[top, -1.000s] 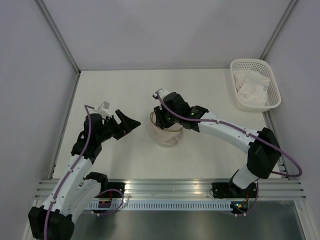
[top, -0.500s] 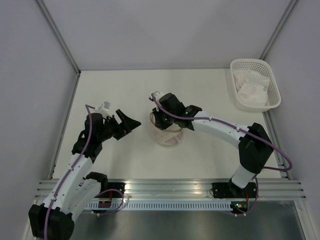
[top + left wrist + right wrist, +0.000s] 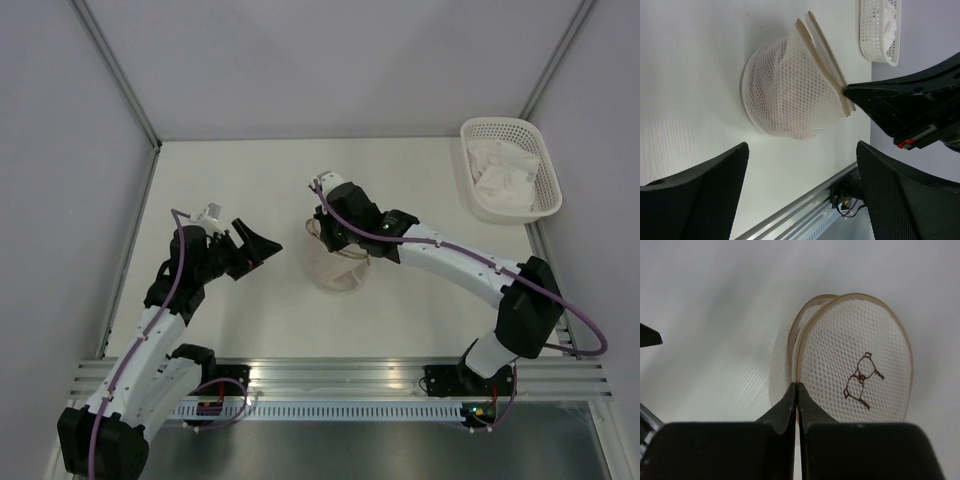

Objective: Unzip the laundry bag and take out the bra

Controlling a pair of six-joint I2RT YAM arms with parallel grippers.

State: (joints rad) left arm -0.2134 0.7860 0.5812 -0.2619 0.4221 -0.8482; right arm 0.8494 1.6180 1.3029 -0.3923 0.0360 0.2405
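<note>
Pinching the zip rim [image 3: 801, 347] of the laundry bag [image 3: 335, 270] mid-worktop [image 3: 230, 180], the right tool [image 3: 796, 390] is closed tight; contents behind the mesh are unclear, perhaps pale fabric. The left tool [image 3: 802, 147] gapes empty beside it.

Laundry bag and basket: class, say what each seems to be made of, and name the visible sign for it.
The laundry bag looks like soft, matte, whitish synthetic mesh: honeycomb holes show and light passes through it. The basket is probably rigid white plastic, slightly glossy: its moulded lattice walls stand stiff.
</note>
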